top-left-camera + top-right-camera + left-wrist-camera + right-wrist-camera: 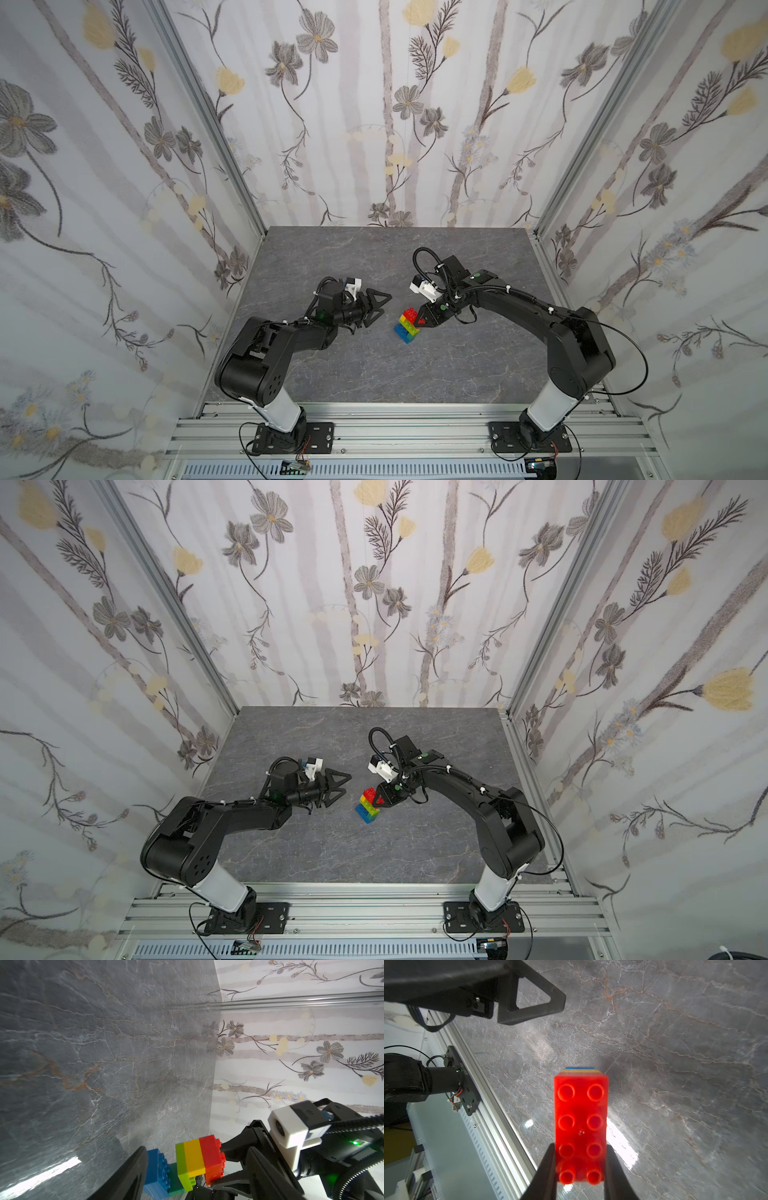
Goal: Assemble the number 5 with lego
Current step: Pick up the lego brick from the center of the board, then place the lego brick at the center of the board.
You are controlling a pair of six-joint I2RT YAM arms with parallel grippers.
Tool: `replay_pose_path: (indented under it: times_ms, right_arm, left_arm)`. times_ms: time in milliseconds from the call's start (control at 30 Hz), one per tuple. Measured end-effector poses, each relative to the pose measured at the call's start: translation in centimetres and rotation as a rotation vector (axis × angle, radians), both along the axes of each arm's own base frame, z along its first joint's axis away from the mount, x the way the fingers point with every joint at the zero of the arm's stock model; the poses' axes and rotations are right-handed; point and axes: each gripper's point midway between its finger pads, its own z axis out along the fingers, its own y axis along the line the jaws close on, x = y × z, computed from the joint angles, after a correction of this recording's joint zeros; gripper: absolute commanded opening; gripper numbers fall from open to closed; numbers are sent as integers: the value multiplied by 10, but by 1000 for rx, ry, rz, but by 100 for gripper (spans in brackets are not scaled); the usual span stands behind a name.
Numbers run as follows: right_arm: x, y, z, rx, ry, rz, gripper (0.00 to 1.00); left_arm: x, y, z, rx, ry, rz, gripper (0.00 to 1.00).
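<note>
Lego stack (408, 326) is held tilted over the worktop (374, 374) centre: left hand (386, 304) wide, empty, near it; right hand (419, 322) pinching the red top brick's (580, 1105) long sides. Light, stiff, slick plastic; offset joints may pop, so grip flat sides.

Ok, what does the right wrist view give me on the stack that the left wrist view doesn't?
Only the right wrist view: the red brick from above, all eight studs showing, with the right hand shut across its long sides.
Only the left wrist view: the stack side-on, layered blue, dark green, lime green, yellow, then red, plus the right arm's wrist camera.
Both: the red brick, the right hand on it, and the grey marbled table.
</note>
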Motion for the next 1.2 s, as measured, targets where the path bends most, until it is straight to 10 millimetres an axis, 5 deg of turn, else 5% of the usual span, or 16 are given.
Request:
replay_pose_path:
  times_ms: [600, 1200]
  right_arm:
    - [2, 9, -31, 88, 162, -8, 23]
    - [15, 0, -41, 77, 171, -45, 48]
  left_arm:
    - [-19, 13, 2, 52, 5, -5, 76]
    - [-37, 21, -1, 99, 5, -13, 76]
